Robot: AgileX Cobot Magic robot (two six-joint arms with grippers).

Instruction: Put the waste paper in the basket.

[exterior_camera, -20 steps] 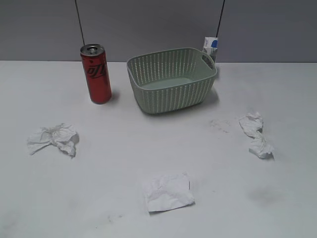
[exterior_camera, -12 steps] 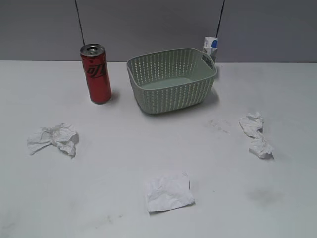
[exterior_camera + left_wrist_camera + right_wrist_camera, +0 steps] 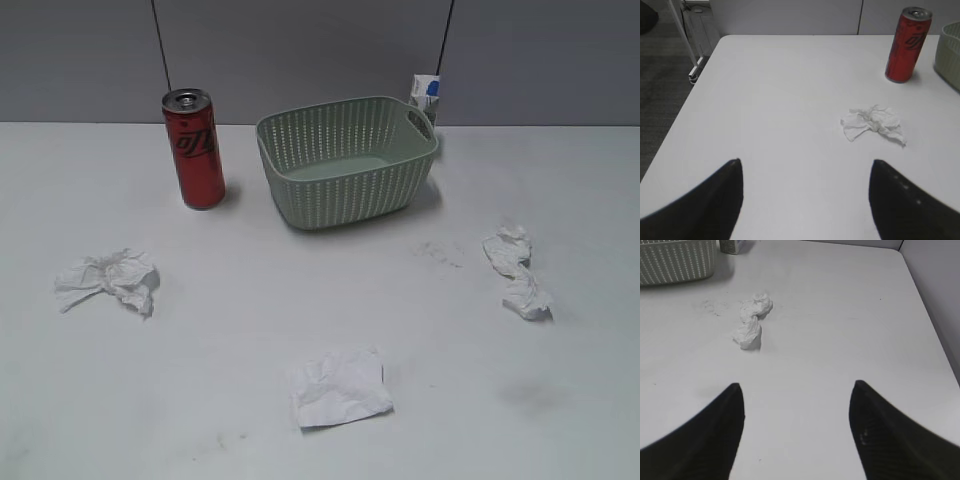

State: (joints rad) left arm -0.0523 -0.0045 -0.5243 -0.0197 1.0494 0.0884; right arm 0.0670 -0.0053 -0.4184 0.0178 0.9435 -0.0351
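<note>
Three white waste paper wads lie on the white table: one at the left (image 3: 108, 280), a flatter squarish one at the front middle (image 3: 339, 388), one at the right (image 3: 516, 271). The sage-green basket (image 3: 300, 198) stands at the back middle, with no paper showing in it. My left gripper (image 3: 805, 162) is open and empty, short of the left wad (image 3: 873, 123). My right gripper (image 3: 797, 385) is open and empty, short of the right wad (image 3: 751, 320). Neither gripper shows in the exterior view.
A red drink can (image 3: 194, 149) stands left of the basket and also shows in the left wrist view (image 3: 907, 45). A small white-and-blue carton (image 3: 425, 93) stands behind the basket's right corner. The table's left edge (image 3: 684, 112) and right edge (image 3: 927, 320) are near.
</note>
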